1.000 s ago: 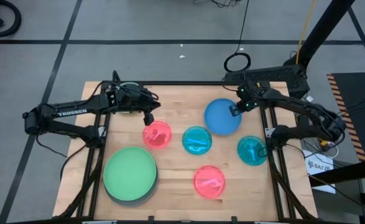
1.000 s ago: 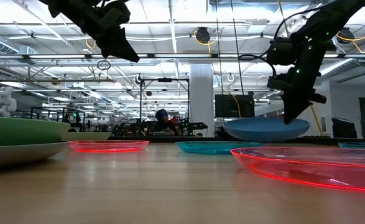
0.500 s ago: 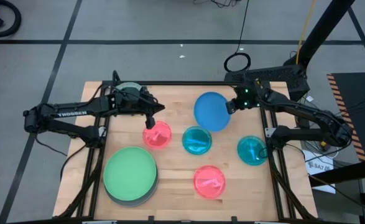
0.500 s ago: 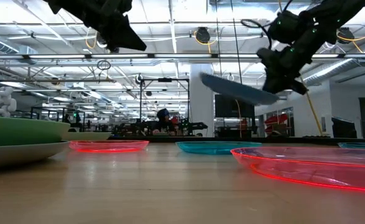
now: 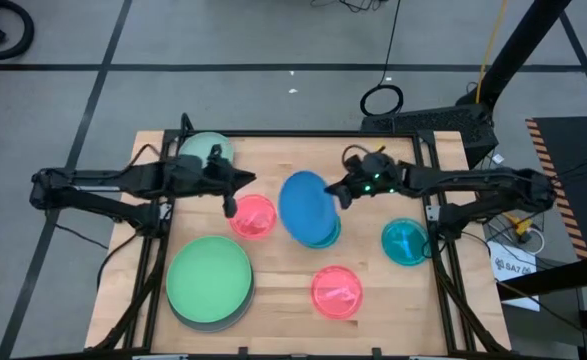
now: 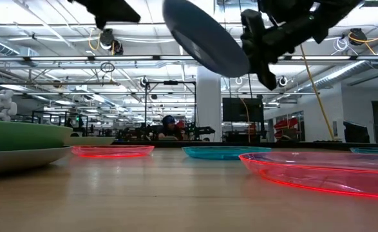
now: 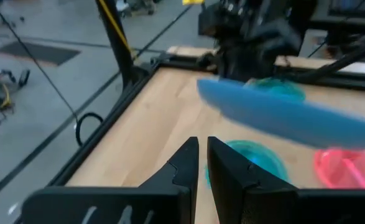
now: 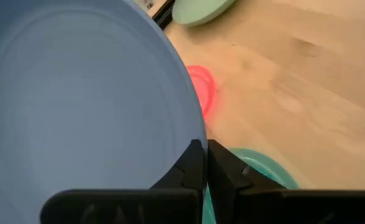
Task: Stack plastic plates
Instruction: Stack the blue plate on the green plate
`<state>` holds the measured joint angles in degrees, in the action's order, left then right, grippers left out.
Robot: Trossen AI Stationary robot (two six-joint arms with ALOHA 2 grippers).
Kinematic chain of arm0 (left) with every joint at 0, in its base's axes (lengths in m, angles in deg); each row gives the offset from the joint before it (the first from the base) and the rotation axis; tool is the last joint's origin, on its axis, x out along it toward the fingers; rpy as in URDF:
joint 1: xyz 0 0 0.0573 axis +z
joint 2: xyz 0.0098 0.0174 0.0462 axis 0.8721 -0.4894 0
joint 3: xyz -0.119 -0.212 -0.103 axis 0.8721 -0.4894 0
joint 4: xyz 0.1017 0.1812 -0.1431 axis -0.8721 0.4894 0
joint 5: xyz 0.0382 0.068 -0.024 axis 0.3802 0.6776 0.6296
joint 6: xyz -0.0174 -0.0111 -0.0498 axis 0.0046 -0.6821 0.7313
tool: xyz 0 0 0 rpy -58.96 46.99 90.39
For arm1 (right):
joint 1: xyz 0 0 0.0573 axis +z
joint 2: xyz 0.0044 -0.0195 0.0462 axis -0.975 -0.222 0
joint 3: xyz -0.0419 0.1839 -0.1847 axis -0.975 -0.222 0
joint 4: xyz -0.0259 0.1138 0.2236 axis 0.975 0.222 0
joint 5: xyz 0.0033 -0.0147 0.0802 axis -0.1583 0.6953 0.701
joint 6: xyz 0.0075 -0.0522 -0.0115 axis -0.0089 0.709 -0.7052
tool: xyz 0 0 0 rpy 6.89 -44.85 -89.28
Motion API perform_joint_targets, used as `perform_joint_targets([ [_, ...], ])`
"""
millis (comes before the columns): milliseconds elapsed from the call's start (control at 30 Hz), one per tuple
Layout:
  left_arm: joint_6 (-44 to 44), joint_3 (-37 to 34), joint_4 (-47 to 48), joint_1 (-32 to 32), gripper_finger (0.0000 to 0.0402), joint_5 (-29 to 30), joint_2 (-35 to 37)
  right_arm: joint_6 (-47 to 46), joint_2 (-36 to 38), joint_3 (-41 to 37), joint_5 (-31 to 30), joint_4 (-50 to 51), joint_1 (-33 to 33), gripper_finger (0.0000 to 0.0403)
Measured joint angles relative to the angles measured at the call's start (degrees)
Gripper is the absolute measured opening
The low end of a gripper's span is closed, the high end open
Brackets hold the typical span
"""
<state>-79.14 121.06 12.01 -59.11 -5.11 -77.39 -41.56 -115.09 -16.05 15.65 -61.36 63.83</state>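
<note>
My right gripper (image 5: 336, 194) is shut on a blue plate (image 5: 304, 207) and holds it in the air above a teal plate (image 5: 327, 236) at mid-table. My left gripper (image 5: 230, 203) hovers shut and holds nothing, above the far rim of a pink plate (image 5: 254, 217). A pale green plate (image 5: 202, 150) lies flat at the far left corner. The large green plate (image 5: 210, 278) sits on a grey plate (image 6: 21, 158) at the near left. Another teal plate (image 5: 406, 242) and another pink plate (image 5: 336, 291) lie flat on the table. My right gripper pinches the blue plate's rim (image 8: 193, 138) between its two fingers, on the side of the plate toward the table's right. The fingers come from the table's right, slanting a little down. The plate is lifted clear and tilted, its left edge (image 6: 172, 11) higher.
The wooden table (image 5: 283, 300) has a black frame rail around it. Bare wood shows along the far edge between the pale green plate and the right arm, and along the near edge on either side of the near pink plate.
My right gripper has lifted the blue plate off the table at the far right and carried it up and toward the table's left, over the middle teal plate; the plate has tipped from level to tilted. My left gripper has risen and swung toward the near edge, uncovering the pale green plate.
</note>
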Motion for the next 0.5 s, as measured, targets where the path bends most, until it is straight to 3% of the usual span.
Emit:
perform_joint_targets([
  [333,1.61,0.0,1.94,-17.68,0.0042,18.4,3.99,1.64,-14.33,14.31,-2.73,0.32,9.74,0.0001],
  [500,0.1,0.0,1.55,-22.91,0.0042,27.05,4.33,2.89,-22.11,22.43,-2.76,2.5,12.34,0.0001],
])
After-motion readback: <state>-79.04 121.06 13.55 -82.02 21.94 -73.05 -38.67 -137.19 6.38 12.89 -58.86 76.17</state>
